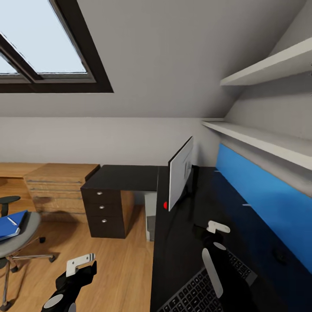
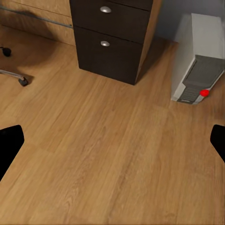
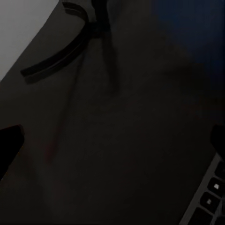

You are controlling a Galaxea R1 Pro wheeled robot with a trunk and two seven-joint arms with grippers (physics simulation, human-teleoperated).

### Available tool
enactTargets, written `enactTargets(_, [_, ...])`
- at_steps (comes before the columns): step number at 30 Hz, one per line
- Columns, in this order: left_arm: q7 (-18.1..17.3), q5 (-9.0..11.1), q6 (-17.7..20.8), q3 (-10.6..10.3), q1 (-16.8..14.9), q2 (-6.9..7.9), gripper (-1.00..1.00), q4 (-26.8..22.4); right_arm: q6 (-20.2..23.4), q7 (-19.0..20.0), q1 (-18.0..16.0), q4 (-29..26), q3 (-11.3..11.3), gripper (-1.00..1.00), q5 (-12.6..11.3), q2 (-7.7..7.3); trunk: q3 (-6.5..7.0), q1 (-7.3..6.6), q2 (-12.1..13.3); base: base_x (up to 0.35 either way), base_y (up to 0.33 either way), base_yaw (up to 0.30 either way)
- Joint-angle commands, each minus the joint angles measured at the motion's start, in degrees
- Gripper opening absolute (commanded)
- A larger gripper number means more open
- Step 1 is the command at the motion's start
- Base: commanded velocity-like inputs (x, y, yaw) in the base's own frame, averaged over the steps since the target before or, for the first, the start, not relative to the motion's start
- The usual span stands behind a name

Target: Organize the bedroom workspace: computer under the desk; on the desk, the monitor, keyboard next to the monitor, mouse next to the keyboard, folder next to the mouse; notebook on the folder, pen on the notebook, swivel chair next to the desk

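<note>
The right gripper (image 1: 215, 237) hangs over the desk (image 1: 182, 242), its fingers spread with nothing between them; the right wrist view shows bare black top between the two dark fingertips. The keyboard (image 1: 208, 288) lies on the desk directly beneath and just robot-side of this gripper, its long axis running obliquely across the desk. The monitor (image 1: 180, 172) stands on the desk beyond the keyboard, seen nearly edge-on, white back away from the floor side; bare desktop separates the two.

The left gripper (image 1: 80, 269) hangs over the wood floor (image 2: 108, 154) off the desk's open edge, fingers spread and empty. From the desk, the swivel chair (image 1: 17, 234) stands well apart across open floor, beyond the left gripper. The folder (image 1: 11, 224) lies on its seat, so the left arm is judged the nearer one for it.

The computer (image 2: 197, 61) stands on the floor under the desk, beside the drawer unit (image 1: 104, 208). The floor between chair and desk is unobstructed.
</note>
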Motion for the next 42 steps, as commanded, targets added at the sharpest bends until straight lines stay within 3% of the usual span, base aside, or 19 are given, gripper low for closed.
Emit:
enactTargets(1, [0.23, 0.29, 0.26, 0.01, -0.01, -0.03, 1.00, -0.09, 0.17, -0.27, -0.03, -0.07, -0.04, 1.00, -0.49, -0.05, -0.07, 0.01, -0.04, 0.032, -0.036, -0.055])
enactTargets(22, [0.14, 0.29, 0.31, -0.03, -0.01, -0.04, 1.00, -0.18, 0.12, -0.19, -0.03, 0.00, -0.10, 1.00, -0.56, -0.67, -0.07, 0.01, -0.04, 0.005, -0.017, -0.233])
enactTargets(42, [0.32, 0.29, 0.22, 0.01, -0.01, -0.03, 1.00, -0.27, 0.12, -0.28, -0.03, 0.09, -0.02, 1.00, -0.56, -0.67, -0.07, 0.01, -0.04, 0.000, -0.299, -0.051])
